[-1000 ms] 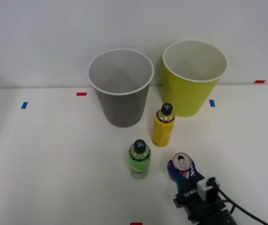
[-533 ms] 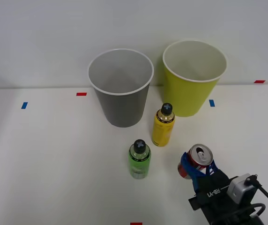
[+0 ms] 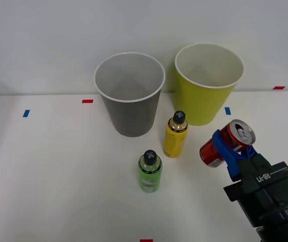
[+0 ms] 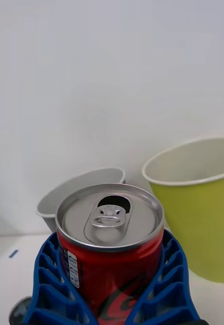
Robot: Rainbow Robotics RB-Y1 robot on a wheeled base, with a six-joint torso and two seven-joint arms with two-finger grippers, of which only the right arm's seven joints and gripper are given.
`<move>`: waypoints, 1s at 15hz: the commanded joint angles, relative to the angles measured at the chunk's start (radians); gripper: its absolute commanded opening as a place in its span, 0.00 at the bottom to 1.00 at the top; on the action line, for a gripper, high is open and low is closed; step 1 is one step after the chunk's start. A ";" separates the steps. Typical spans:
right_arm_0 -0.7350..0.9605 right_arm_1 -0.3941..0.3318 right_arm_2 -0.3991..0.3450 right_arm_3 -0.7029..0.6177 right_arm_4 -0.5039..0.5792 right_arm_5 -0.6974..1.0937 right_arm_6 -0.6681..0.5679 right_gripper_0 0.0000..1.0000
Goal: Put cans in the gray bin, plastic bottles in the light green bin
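Note:
My right gripper (image 3: 228,146) is shut on the red can (image 3: 224,144), holding it in the air at the front right, tilted, its silver top facing right and up. In the right wrist view the can (image 4: 109,244) stands between the blue ribbed fingers (image 4: 56,284). The gray bin (image 3: 129,93) stands at the back centre and the light green bin (image 3: 208,82) to its right. The yellow bottle (image 3: 175,135) stands upright in front of the two bins. Nearer and to the left of it stands the green bottle (image 3: 149,171). Both bins (image 4: 78,190) (image 4: 203,208) appear beyond the can.
Red and blue tape marks (image 3: 87,101) lie on the white table (image 3: 58,176). A pale wall rises behind the bins. Open table surface stretches to the left of the bottles.
The gripper has lifted the red can off the table and carried it up and to the right, tilting it. Bottles and bins have stayed put.

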 commanded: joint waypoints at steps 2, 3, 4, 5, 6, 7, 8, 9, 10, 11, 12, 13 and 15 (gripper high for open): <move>-0.068 0.051 -0.052 -0.037 -0.089 0.087 0.004 0.00; -0.114 0.081 -0.056 -0.019 -0.100 0.129 0.006 0.00; -0.149 0.106 -0.055 -0.001 -0.103 0.150 0.007 0.00; -0.195 0.135 -0.056 0.018 -0.106 0.186 0.009 0.00; -0.246 0.163 -0.056 0.041 -0.109 0.219 0.009 0.00; -0.306 0.190 -0.055 0.079 -0.109 0.252 0.010 0.00; -0.358 0.216 -0.055 0.121 -0.109 0.282 0.010 0.00; -0.418 0.255 -0.055 0.170 -0.107 0.317 0.012 0.00; -0.473 0.293 -0.055 0.219 -0.106 0.344 0.012 0.00; -0.521 0.324 -0.055 0.262 -0.104 0.359 0.012 0.00; -0.571 0.354 -0.055 0.311 -0.101 0.374 0.012 0.00; -0.620 0.379 -0.055 0.358 -0.098 0.380 0.012 0.00; -0.722 0.419 -0.055 0.443 -0.098 0.391 0.012 0.00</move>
